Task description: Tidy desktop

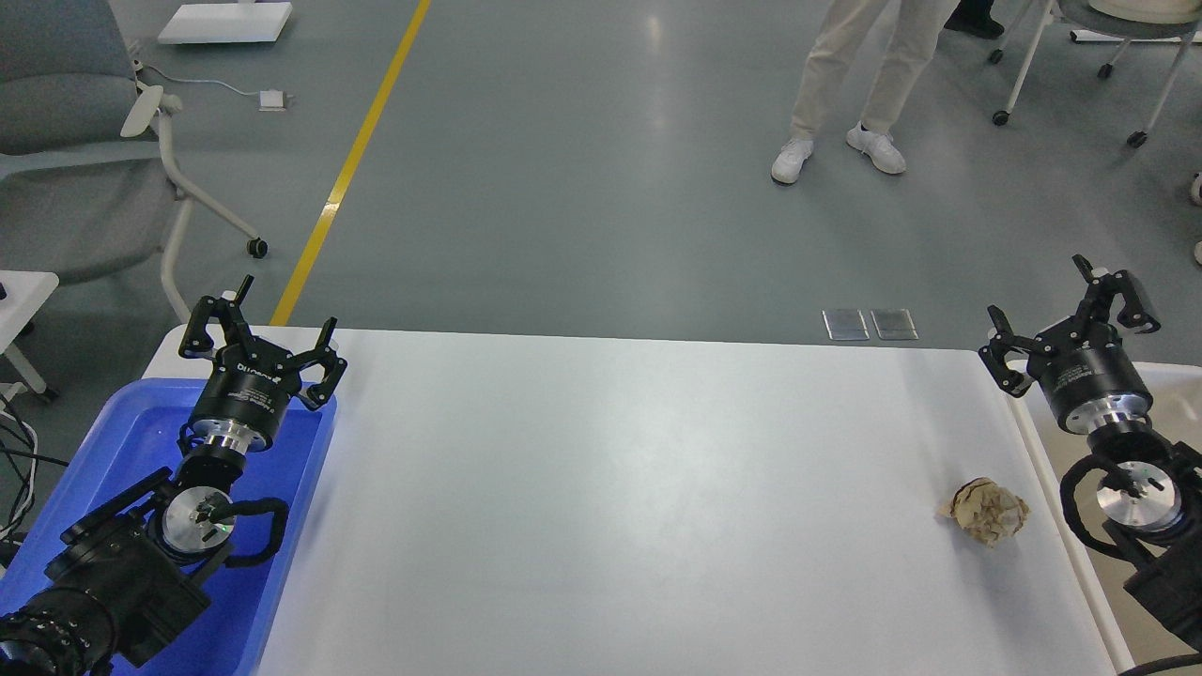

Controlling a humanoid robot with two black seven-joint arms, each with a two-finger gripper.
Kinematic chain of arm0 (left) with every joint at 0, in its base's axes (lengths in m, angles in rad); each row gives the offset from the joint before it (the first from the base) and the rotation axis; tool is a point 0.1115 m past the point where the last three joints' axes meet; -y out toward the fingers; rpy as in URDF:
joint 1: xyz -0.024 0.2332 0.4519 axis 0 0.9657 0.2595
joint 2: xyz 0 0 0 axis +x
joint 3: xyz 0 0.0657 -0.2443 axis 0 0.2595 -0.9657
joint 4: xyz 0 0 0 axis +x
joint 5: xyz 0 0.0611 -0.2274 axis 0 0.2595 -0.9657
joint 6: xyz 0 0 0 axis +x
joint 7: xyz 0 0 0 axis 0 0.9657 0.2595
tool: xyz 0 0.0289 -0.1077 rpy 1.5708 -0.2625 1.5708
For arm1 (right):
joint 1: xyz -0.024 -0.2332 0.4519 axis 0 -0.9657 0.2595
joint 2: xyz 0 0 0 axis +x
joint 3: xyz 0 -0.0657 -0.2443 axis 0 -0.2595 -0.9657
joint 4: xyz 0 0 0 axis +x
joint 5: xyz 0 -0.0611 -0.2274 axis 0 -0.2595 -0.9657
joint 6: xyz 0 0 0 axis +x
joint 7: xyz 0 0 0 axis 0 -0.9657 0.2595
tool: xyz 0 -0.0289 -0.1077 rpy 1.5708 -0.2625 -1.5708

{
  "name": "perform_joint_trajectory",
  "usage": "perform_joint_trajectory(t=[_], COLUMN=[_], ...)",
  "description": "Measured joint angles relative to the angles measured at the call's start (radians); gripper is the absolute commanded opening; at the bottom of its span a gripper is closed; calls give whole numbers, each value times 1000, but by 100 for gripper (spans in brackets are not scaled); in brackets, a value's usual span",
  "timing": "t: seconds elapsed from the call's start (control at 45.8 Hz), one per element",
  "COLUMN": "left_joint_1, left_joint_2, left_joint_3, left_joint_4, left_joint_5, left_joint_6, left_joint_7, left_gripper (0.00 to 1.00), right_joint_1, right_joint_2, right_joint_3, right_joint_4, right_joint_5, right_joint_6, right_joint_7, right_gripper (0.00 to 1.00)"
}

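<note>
The white desktop (610, 488) fills the middle of the head view. A crumpled ball of brown paper (984, 511) lies on it near the right edge. My left gripper (268, 324) hangs open over the far end of the blue tray (282, 526), nothing between its fingers. Over the cream-white bin (1052, 451) at the right, my right gripper (1059, 310) is open and empty, up and to the right of the paper ball.
A grey chair (84, 169) stands at the far left beyond the table. A person's legs (845, 84) and another wheeled chair (1089, 56) are on the grey floor behind. A yellow floor line (347, 169) runs toward the table's left corner.
</note>
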Motion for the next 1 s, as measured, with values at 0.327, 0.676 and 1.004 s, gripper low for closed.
perform_joint_trajectory(t=[0.327, 0.676, 1.004], left_joint_1=[0, 0, 0], left_joint_2=[0, 0, 0], left_joint_3=[0, 0, 0], left_joint_4=[0, 0, 0], left_joint_5=[0, 0, 0], left_joint_6=[0, 0, 0], left_joint_7=[0, 0, 0], left_gripper=[100, 100, 100], right_joint_1=[0, 0, 4], right_joint_2=[0, -2, -7], right_joint_3=[0, -8, -12], right_joint_4=[0, 0, 1], right_joint_5=[0, -2, -5], right_joint_6=[0, 0, 0], right_joint_7=[0, 0, 1], right_gripper=[100, 100, 100])
